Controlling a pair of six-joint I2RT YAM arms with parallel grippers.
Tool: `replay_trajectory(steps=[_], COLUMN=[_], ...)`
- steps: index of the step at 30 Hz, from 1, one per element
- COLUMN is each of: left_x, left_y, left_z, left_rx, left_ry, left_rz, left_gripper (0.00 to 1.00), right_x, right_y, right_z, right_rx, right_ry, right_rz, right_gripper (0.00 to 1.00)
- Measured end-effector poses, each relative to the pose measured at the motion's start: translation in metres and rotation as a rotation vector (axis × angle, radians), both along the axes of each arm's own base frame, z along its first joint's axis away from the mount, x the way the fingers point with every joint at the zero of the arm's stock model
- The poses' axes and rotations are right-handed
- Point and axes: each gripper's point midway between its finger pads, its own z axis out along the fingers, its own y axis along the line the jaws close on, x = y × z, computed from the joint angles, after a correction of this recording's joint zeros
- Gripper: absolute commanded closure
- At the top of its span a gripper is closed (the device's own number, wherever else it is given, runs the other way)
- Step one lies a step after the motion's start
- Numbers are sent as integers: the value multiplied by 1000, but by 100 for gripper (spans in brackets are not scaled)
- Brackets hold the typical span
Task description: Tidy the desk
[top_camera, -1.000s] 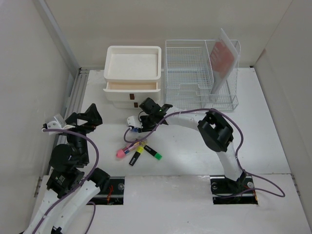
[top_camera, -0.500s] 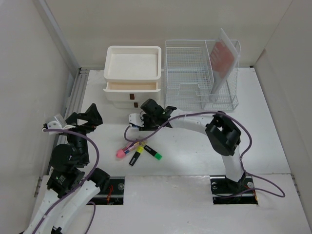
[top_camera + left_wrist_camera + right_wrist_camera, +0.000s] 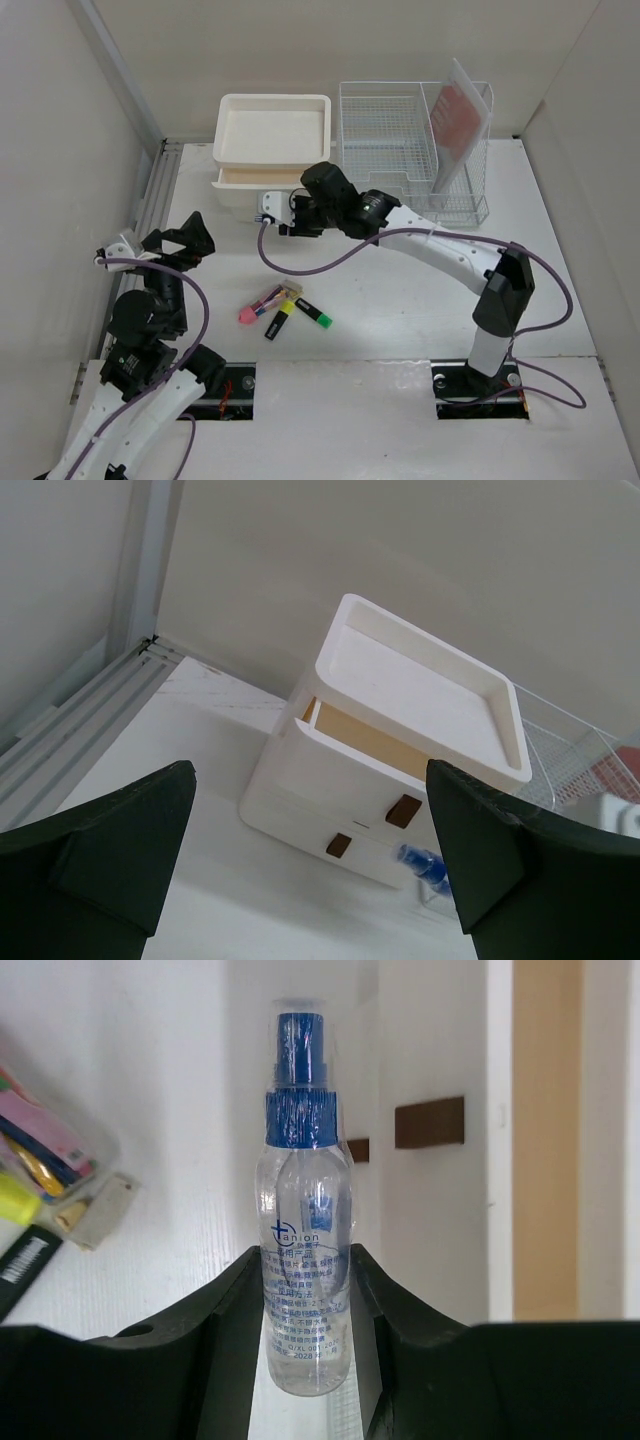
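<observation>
On the white desk (image 3: 400, 290), my right gripper (image 3: 287, 216) is shut on a clear spray bottle (image 3: 270, 210) with a blue cap. It holds the bottle just in front of the white drawer unit (image 3: 272, 140). In the right wrist view the bottle (image 3: 305, 1210) sits lengthwise between the black fingers (image 3: 230, 1310), cap pointing away past the brown handles (image 3: 430, 1122). The top drawer (image 3: 270, 177) is slid out a little. My left gripper (image 3: 185, 240) stands open and empty at the left. In its wrist view the wide jaws frame the drawer unit (image 3: 400, 730) and the bottle's cap (image 3: 425, 863).
Several highlighters and pens (image 3: 285, 308) lie in a loose heap on the desk in front of the arms. A white wire-mesh rack (image 3: 400, 150) stands right of the drawer unit, with a red-and-white booklet (image 3: 458, 115) upright in it. Beige walls enclose the desk.
My right arm has stretched out and carried the spray bottle away from the highlighters, up to the front of the drawer unit. The left arm has barely shifted.
</observation>
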Motion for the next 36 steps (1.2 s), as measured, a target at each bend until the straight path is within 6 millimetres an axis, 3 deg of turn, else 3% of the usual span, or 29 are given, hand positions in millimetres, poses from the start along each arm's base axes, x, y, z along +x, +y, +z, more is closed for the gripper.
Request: replay_trajectory(steps=[6,12,24,36], left_x=[1,1,2,2], left_y=[-1,-1,-2,-2], left_z=[-1,-1,-1,-1], left_rx=[4,5,5,6], left_ry=[5,5,5,5], left_rz=[-1,-2,-6,-7], left_gripper=[0,0,0,0], right_x=[-17,-9,28,55], right_y=[5,3,-21,-9], right_z=[43,69,83,78], right_rx=[62,89,43,-30], right_ry=[-19,-79,-213,-320], right_rz=[46,-4,-208,-217], right_gripper=[92,92,92,90])
